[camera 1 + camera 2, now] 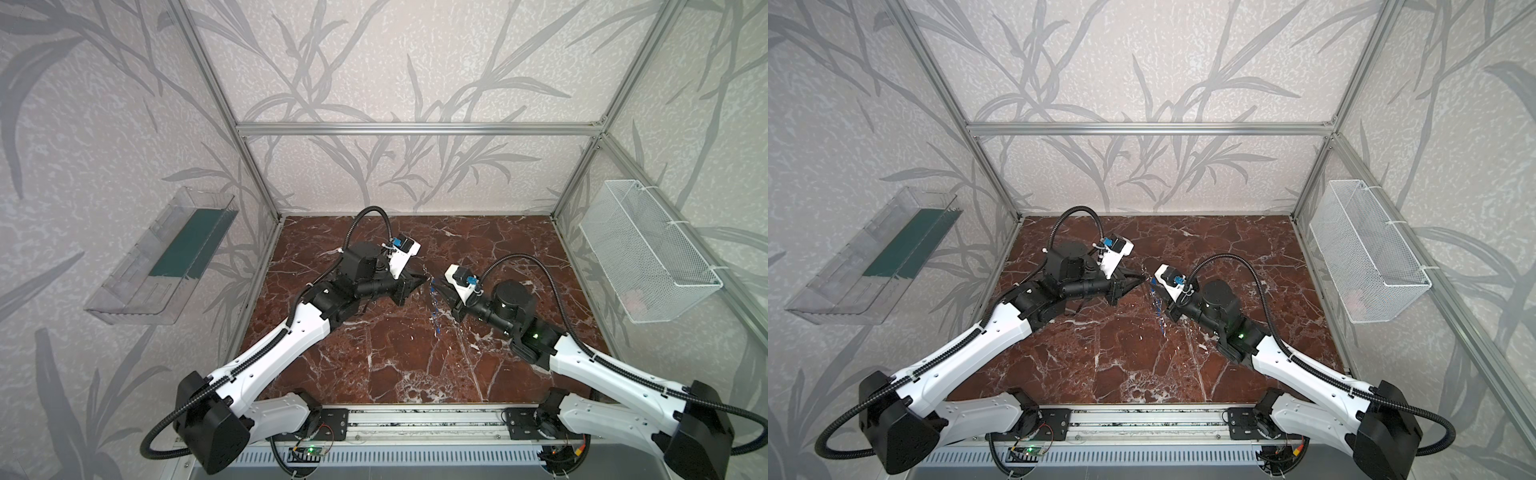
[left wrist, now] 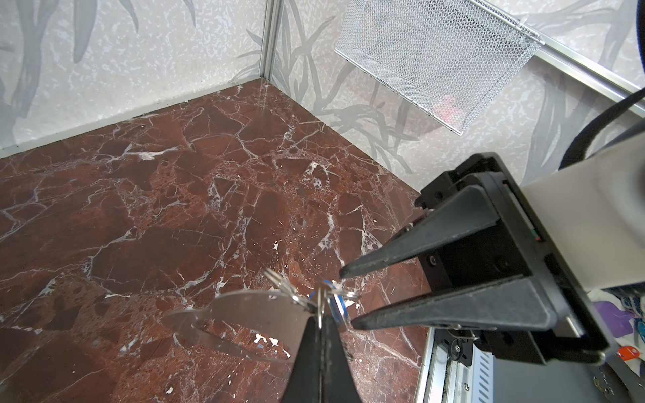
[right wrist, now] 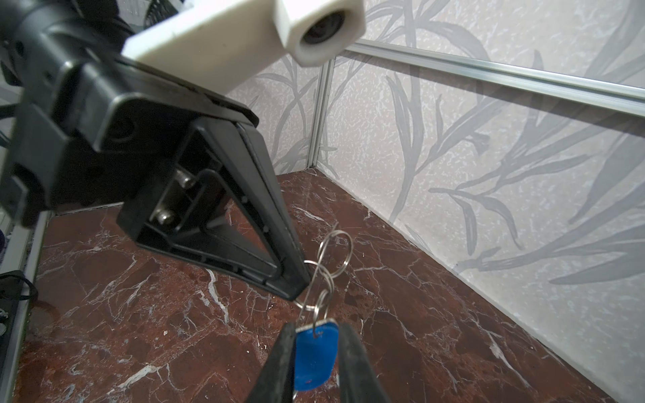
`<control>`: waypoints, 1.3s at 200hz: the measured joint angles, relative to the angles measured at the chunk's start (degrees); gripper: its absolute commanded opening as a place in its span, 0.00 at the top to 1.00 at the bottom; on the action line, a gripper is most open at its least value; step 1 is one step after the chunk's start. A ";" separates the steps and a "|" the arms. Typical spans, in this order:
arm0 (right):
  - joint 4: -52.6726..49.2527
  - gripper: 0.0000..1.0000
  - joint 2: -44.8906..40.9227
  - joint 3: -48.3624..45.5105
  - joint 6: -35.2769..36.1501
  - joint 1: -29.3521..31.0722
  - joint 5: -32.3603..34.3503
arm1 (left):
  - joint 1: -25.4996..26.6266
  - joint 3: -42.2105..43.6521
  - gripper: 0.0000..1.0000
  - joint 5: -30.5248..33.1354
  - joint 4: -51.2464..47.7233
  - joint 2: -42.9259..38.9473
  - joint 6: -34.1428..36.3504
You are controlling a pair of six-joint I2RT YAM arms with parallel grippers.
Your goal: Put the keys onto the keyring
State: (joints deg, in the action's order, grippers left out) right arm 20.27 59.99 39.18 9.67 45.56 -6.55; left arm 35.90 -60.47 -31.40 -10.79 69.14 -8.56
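Keyring, low centre of frame, sits pinched in your left tool as an anchor; your right tool squeezes a blue tag, presumably to thread it on.

I find no text I can read. The blue tag pinched in my right pincer shows a plain blue face — no letters, no number. The keyring in my left pincer carries no legible stamp. The other keys, strung toward six o'clock from it, are too small — their labels are unreadable.
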 measured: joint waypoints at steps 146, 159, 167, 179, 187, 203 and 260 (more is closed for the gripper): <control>-0.04 1.00 1.53 1.09 0.39 -0.02 0.04 | -0.02 0.20 1.00 -0.15 0.15 -0.17 -0.42; -0.07 1.00 1.53 1.09 0.24 0.00 -0.13 | -0.02 0.61 1.00 -0.02 0.57 -0.50 -0.74; -0.07 1.00 1.53 1.09 0.17 0.00 -0.33 | -0.02 0.96 1.00 0.09 0.98 -0.79 -1.09; -0.02 1.00 1.53 1.01 -0.02 0.04 -0.68 | -0.02 1.53 1.00 0.28 1.62 -1.31 -1.60; 0.04 1.00 1.51 0.81 -0.17 0.11 -1.01 | -0.02 1.86 1.00 0.42 2.03 -1.60 -1.86; 0.00 1.00 1.49 0.33 -0.46 0.28 -1.57 | -0.02 2.40 1.00 0.72 3.17 -1.92 -2.56; -1.33 1.00 1.57 0.07 -1.64 0.31 -2.97 | 0.00 6.21 1.00 1.33 8.72 -2.58 -4.24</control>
State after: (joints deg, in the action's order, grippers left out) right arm 18.94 61.56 39.24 8.03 45.87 -9.52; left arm 35.90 -54.26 -30.06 -2.07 66.57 -12.80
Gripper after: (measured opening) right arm 0.047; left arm 0.047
